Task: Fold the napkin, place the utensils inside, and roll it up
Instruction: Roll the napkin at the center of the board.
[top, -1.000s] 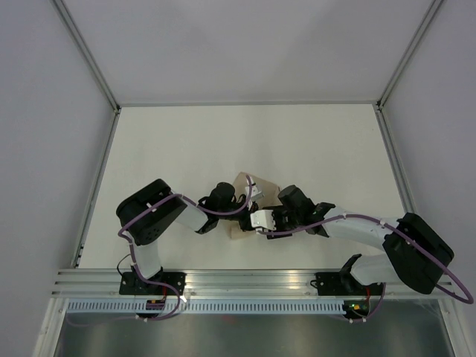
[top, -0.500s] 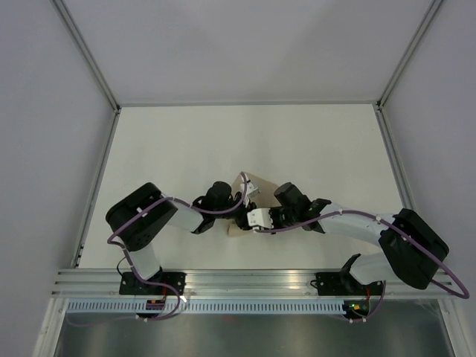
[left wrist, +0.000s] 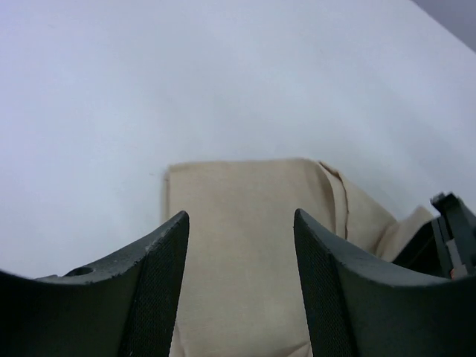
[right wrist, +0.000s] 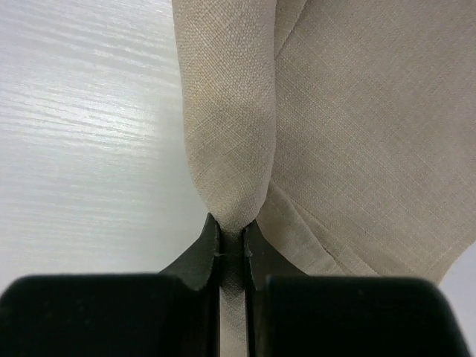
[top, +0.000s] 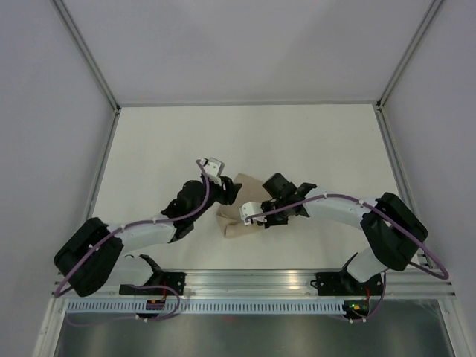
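Your beige napkin (top: 232, 227) lies folded on the white table (top: 312, 141), near its front centre, between both arms. Your right gripper (right wrist: 232, 230) is clamped tight on a raised fold of the cloth. Your left gripper (left wrist: 239, 219) hovers over it, jaws apart, gripping nothing.

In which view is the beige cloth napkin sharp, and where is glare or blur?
Right wrist: the beige-tan cloth napkin is sharp, weave visible; streaky glare on the white table. Left wrist: napkin softer, dark fingers slightly blurred. Top external: even light, no glare.
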Robot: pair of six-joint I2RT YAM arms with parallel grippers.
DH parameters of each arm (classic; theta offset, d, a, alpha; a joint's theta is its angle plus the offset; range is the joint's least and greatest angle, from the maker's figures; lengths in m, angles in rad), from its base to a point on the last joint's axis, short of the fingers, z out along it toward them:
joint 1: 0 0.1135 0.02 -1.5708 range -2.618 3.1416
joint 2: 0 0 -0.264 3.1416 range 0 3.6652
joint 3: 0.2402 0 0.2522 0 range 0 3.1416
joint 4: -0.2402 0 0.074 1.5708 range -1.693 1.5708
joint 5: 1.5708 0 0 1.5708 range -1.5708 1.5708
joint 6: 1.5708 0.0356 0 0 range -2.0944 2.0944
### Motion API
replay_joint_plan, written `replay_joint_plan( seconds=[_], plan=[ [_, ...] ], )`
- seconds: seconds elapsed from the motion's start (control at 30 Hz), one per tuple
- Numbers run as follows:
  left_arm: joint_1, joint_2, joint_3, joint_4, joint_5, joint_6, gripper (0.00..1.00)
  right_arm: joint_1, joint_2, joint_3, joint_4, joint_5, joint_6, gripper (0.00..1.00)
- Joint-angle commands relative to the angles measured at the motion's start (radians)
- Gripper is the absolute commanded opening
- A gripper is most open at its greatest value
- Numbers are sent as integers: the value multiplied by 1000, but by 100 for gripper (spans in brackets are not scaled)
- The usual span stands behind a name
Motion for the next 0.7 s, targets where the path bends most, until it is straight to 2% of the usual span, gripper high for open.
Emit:
replay_joint_plan(
  seconds=[0.0, 0.13, 0.2, 0.3, 0.5, 0.67],
  plan=[
    [6, -195, -67, 9, -267, -73, 64, 9, 130, 49, -199, -61, -39, 0],
    [3, -342, -101, -97, -370, -69, 63, 8, 282, 162, -290, -82, -59, 0],
    [4, -416, -136, -108, -485, -113, 64, 8, 331, 242, -337, -108, -60, 1],
    [4, -540, -207, -65, -507, -80, 65, 6, 409, 317, -401, -108, -59, 0],
    [4, -660, -179, -100, -418, 98, 63, 2, 566, 469, -506, -117, -43, 0],
    [-25, -723, -175, -18, -360, 273, 63, -4, 658, 552, -561, -137, -33, 0]
  ],
)
